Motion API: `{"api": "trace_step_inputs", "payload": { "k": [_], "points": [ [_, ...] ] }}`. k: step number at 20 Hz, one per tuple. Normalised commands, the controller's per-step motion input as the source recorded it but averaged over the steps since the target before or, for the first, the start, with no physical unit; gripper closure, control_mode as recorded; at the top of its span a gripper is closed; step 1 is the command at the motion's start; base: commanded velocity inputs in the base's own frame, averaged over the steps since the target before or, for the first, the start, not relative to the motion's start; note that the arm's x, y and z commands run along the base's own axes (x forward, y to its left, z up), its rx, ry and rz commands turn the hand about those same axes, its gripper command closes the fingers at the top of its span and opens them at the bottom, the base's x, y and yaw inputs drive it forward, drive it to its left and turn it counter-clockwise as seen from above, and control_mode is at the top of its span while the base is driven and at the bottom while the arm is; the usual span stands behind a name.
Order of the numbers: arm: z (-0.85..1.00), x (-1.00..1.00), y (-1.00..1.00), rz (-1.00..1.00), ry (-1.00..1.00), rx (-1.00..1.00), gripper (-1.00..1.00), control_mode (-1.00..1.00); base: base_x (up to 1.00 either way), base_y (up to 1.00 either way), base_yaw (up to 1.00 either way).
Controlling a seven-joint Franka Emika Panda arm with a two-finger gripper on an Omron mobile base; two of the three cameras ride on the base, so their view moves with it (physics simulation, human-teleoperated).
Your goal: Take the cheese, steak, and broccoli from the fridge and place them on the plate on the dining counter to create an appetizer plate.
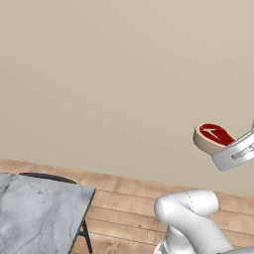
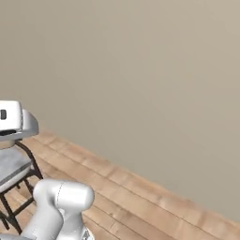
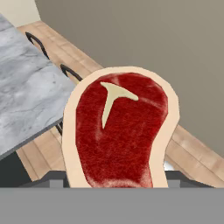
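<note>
Glossy white rounded arm (image 1: 191, 218) segments, grey seams.

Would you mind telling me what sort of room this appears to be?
Probably a kitchen or dining area: a marble counter, a dark stool beside it on wood flooring, and a raw steak.

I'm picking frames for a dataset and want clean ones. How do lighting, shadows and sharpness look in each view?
Left base view: flat, even light, the steak sharp, no glare. Right base view: soft gradient on the wall, no cast shadows visible. Hand view: the steak crisp in the end effector, the dining counter veining clear, no blur.
</note>
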Motion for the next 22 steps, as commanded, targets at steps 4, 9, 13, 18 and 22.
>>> {"api": "trace_step_inputs", "payload": {
  "k": [4, 9, 13, 18, 22],
  "points": [
    [0.00, 0.00, 0.00, 0.00, 0.00, 0.00, 1.00, 1.00, 1.00, -0.32, 0.57],
    [0.00, 0.00, 0.00, 0.00, 0.00, 0.00, 1.00, 1.00, 1.00, -0.12, 0.67],
    [0.00, 0.00, 0.00, 0.00, 0.00, 0.00, 1.00, 1.00, 1.00, -0.01, 0.75],
    [0.00, 0.00, 0.00, 0.00, 0.00, 0.00, 1.00, 1.00, 1.00, -0.22, 0.62],
    [0.00, 0.00, 0.00, 0.00, 0.00, 0.00, 1.00, 1.00, 1.00, -0.51, 0.50]
  ]
}}
